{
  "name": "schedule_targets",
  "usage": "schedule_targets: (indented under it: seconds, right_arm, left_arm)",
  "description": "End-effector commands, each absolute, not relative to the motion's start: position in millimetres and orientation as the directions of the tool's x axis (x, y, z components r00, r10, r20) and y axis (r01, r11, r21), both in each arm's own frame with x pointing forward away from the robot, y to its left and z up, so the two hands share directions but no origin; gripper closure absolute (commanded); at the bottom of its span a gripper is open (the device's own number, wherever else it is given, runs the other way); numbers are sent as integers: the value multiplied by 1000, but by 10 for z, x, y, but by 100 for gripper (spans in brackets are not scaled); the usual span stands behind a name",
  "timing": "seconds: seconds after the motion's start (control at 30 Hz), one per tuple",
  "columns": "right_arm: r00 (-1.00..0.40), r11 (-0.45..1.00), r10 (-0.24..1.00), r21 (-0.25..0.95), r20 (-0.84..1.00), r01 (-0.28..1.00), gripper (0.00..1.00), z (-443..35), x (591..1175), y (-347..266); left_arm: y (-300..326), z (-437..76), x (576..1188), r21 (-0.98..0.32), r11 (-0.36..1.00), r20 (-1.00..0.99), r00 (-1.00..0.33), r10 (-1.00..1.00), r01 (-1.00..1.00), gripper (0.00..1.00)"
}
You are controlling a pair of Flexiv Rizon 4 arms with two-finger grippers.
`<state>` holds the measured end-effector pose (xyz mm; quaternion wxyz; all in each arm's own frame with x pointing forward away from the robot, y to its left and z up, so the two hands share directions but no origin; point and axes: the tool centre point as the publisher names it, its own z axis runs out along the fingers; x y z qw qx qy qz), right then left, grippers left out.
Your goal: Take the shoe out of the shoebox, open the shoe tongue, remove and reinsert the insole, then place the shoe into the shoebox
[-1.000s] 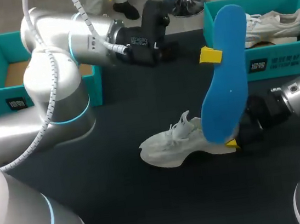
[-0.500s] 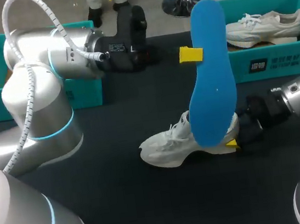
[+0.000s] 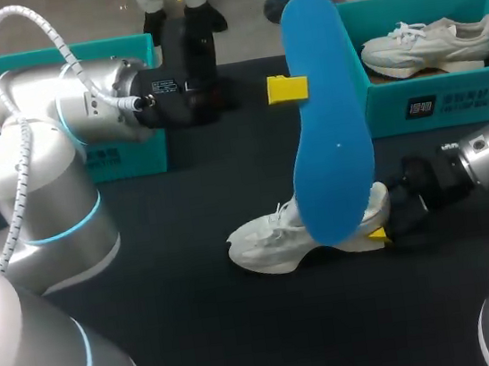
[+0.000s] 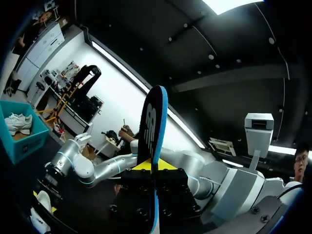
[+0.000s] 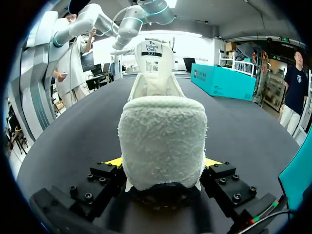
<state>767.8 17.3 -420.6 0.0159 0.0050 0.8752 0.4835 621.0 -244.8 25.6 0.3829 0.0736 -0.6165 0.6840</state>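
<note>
A white shoe [image 3: 275, 240] lies on its sole on the black table, toe toward my left arm. My right gripper [image 3: 382, 216] is shut on its padded heel [image 5: 163, 141], with a yellow tip against each side. The tongue [image 5: 152, 58] stands up ahead of that gripper. My left gripper [image 3: 293, 89] is shut on the blue insole [image 3: 327, 127] and holds it up in the air above the shoe. In the left wrist view the insole [image 4: 152, 124] rises edge-on from between the fingers of my left gripper [image 4: 155, 169].
A teal shoebox [image 3: 450, 102] at the back right holds a second white shoe [image 3: 429, 43]. Another teal shoebox [image 3: 128, 158] stands at the back left, partly behind my left arm. Bare black table lies in front of the shoe.
My left arm has carried the insole to the left and slightly farther back. The right gripper and the shoe have stayed put.
</note>
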Motion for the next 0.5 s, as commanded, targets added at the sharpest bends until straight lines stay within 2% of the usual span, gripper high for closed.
schedule_targets:
  seconds: [0.03,0.5]
  right_arm:
    - [-999,536,25,844,-23,-6,100,-4226,7680,193]
    - [-999,536,25,844,-23,-6,100,-4226,7680,193]
  left_arm:
    - [-2373,270,6192,-790,53,570,-700,430,-611,100]
    - [-2330,253,6219,-783,50,580,-698,420,-620,100]
